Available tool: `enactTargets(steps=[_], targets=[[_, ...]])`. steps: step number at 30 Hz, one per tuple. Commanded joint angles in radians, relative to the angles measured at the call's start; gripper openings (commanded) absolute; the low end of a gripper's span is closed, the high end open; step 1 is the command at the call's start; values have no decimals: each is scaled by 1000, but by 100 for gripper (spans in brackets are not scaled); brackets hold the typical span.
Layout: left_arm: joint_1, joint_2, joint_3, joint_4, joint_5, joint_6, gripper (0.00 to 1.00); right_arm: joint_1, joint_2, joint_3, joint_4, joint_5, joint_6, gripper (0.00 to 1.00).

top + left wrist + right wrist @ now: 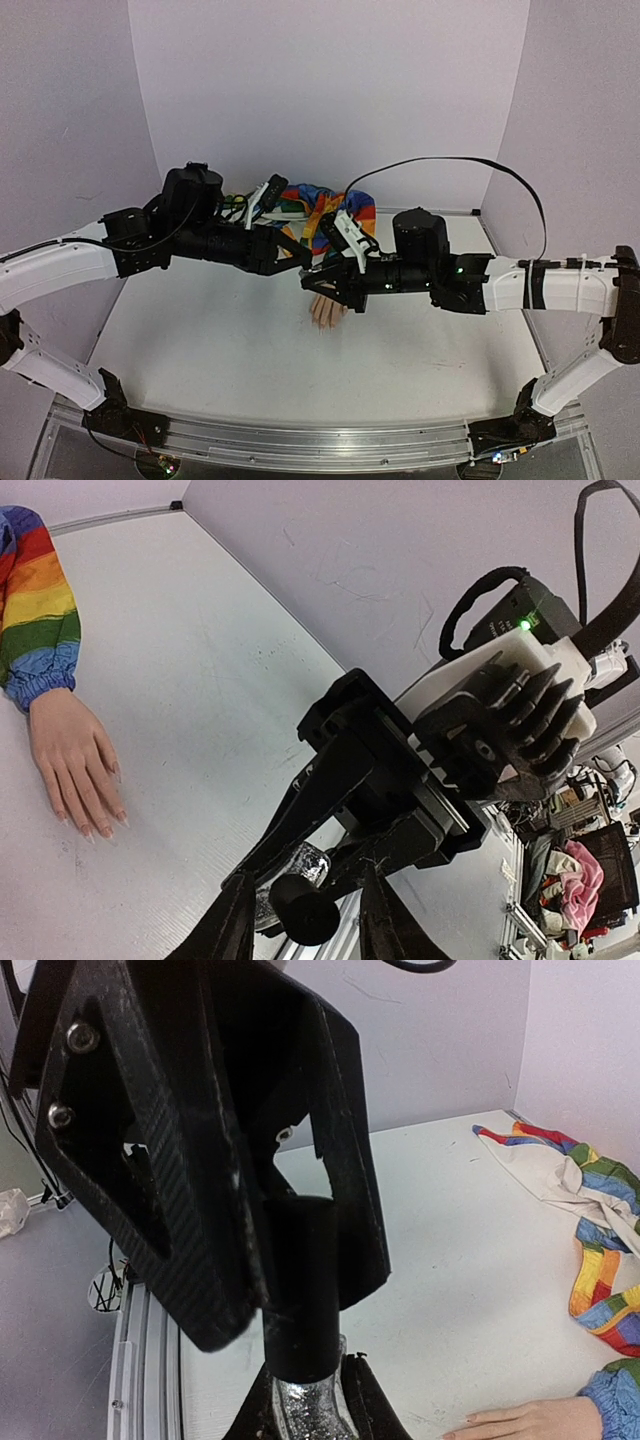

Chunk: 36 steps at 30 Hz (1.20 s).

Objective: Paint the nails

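Two arms meet tip to tip over the middle of the counter, a flat white sheet with a matt, faintly scuffed surface. Our right hand is pressed together on a small bottle, its clear glass packed with silvery glitter and narrowing at the shoulder. From the bottle rises a smooth black cap, a plain matt cylinder. Our left hand faces it from the other side. Its broad flat fingers, black with a fine speckled grain and two bright screw heads, stand on either side of the cap. From the left wrist we see thin slivers of space beside the cap's round end, so we cannot tell whether that hand pinches the cap or merely brackets it.

The nails are small ovals, slightly paler than the skin, at the fingertips of the mannequin hand. It lies palm down and flat on the counter, fingers straight and close together, its skin pale, smooth and waxy. In the top view it sits right below the right hand, fingertips toward the arm bases. Its wrist enters the gathered cuff of a soft sleeve banded in red, orange, yellow, green and blue. Further back the fabric lies crumpled, showing a cream lining. Pale lavender walls enclose the counter, and a thin black cable arcs over the right arm.
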Motion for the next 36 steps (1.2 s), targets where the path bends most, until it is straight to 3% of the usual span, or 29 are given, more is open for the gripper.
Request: enactTargets(steps=[1,27,36], targets=[[-21,6,66,-18,-36,32,36,-2,0,51,38,8,-4,0],[-32,-17,85,-37,-175,28,0,-2,17,28,32,7,-18,0],[-32,-42,71,-36,-196,16,0,-2,29,27,43,90,-1,0]])
